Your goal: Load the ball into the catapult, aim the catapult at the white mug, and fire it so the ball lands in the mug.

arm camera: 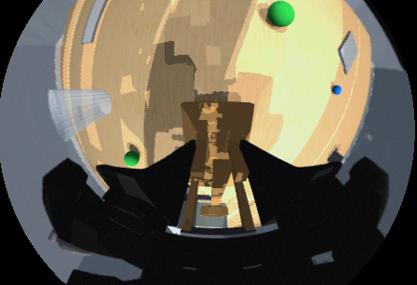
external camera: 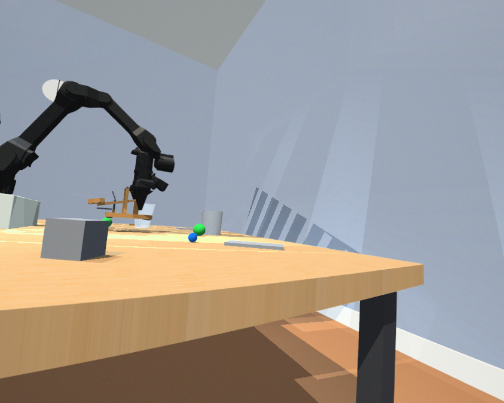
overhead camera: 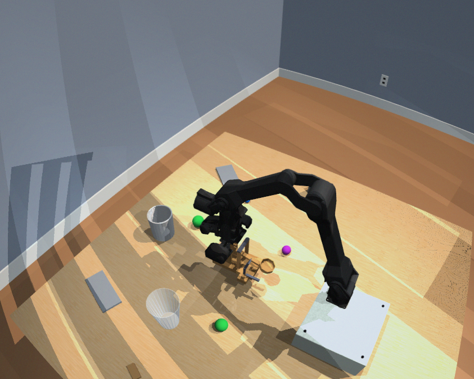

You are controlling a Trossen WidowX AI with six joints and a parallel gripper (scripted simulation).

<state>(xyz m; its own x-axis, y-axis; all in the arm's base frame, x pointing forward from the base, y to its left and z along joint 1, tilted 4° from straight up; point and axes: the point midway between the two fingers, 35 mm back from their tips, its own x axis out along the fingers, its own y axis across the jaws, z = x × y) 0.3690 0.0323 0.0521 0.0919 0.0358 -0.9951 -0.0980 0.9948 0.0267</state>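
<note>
Top view: black arm (overhead camera: 323, 216) is reaching from its grey base block (overhead camera: 363, 330) down over the wooden catapult (overhead camera: 245, 267); gripper (overhead camera: 228, 249) is sitting at the catapult's end away from its cup (overhead camera: 266, 265); the cup is showing no ball inside; purple ball (overhead camera: 285, 249) is lying on the table (overhead camera: 392, 244) just beyond the cup, apart from it; white mug (overhead camera: 163, 307) is standing left of the catapult, grey mug (overhead camera: 161, 222) further back; one green ball (overhead camera: 221, 324) is lying near the white mug, another (overhead camera: 198, 220) beside the grey mug.

Exterior view: gripper (external camera: 140, 203) is pointing straight down onto the catapult (external camera: 122, 208); blue ball (external camera: 192, 237) is lying apart from a green ball (external camera: 199, 229).

Wrist view: fingers are clamping the catapult's wooden frame (arm camera: 218, 150) from both sides, squeezed against it.
</note>
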